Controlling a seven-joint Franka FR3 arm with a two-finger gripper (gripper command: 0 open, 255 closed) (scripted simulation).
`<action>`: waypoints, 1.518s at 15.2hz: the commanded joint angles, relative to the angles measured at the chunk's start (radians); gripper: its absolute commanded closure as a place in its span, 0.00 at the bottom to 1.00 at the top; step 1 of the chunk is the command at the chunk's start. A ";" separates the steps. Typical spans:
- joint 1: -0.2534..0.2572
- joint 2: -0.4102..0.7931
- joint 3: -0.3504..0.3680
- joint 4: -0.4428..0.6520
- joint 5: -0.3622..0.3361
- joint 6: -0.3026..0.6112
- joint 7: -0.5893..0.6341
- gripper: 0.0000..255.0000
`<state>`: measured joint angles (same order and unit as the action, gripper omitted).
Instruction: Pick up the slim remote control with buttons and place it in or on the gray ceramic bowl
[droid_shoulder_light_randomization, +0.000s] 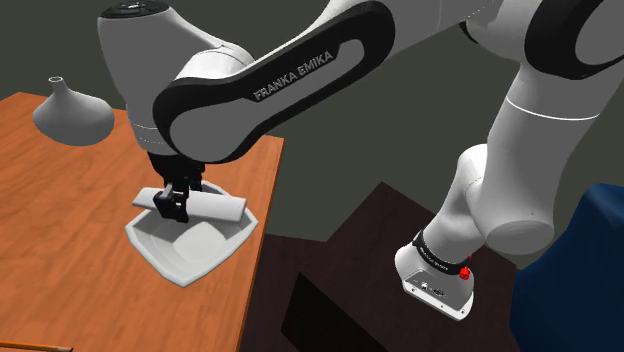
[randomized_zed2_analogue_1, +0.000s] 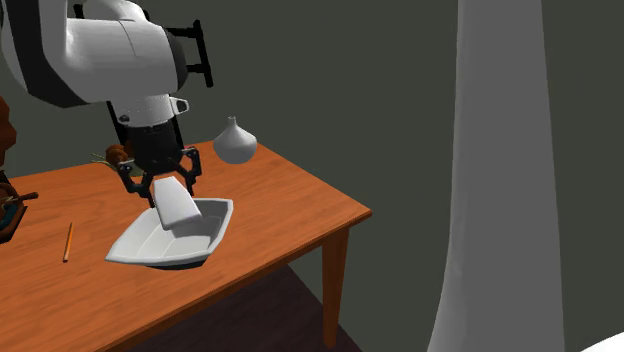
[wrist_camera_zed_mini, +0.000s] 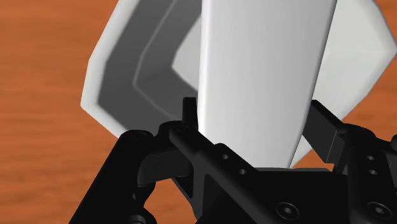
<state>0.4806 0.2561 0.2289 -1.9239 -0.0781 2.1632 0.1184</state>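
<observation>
Fingers (wrist_camera_zed_mini: 189, 118) pinching slim remote (wrist_camera_zed_mini: 261, 76) across its width, one pad on each long edge. Gripper (droid_shoulder_light_randomization: 176, 203) points down from white arm (droid_shoulder_light_randomization: 300, 80). Remote is drawn plain white. Its length runs out past the fingers on both sides, and in the second exterior view the end away from the fingers tilts downward. Directly beneath the fingers sits angular pale grey bowl (droid_shoulder_light_randomization: 190, 250), with the remote over its hollow. Cannot tell whether the remote's low end touches the bowl's inner wall. Bowl rests on orange-brown wooden table (droid_shoulder_light_randomization: 60, 250). Nearest neighbour is pencil (randomized_zed2_analogue_1: 68, 242), lying flat on the wood to one side of the fingers, apart from the bowl's rim. Small brown object (randomized_zed2_analogue_1: 118, 153) lies just behind the gripper in the second exterior view, kind not clear. Farther beyond the fingers, well apart from the bowl, stands grey round-bellied vase (droid_shoulder_light_randomization: 70, 115) with a narrow neck. Edges: the bowl sits near the table's long edge on the side toward dark brown stand (droid_shoulder_light_randomization: 390, 215), with a strip of wood between rim and edge. Past that edge the drop goes to dark floor. On the opposite side of the fingers bare wood lies open between bowl and pencil and out toward the vase. Dark grey wall backs the table.
</observation>
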 joint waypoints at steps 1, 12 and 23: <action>0.003 0.015 0.000 -0.006 -0.005 0.021 0.007 1.00; 0.010 0.087 -0.010 -0.046 -0.030 0.132 0.023 1.00; 0.010 0.088 -0.010 -0.045 -0.030 0.131 0.023 0.00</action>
<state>0.4902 0.3437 0.2190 -1.9690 -0.1076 2.2939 0.1413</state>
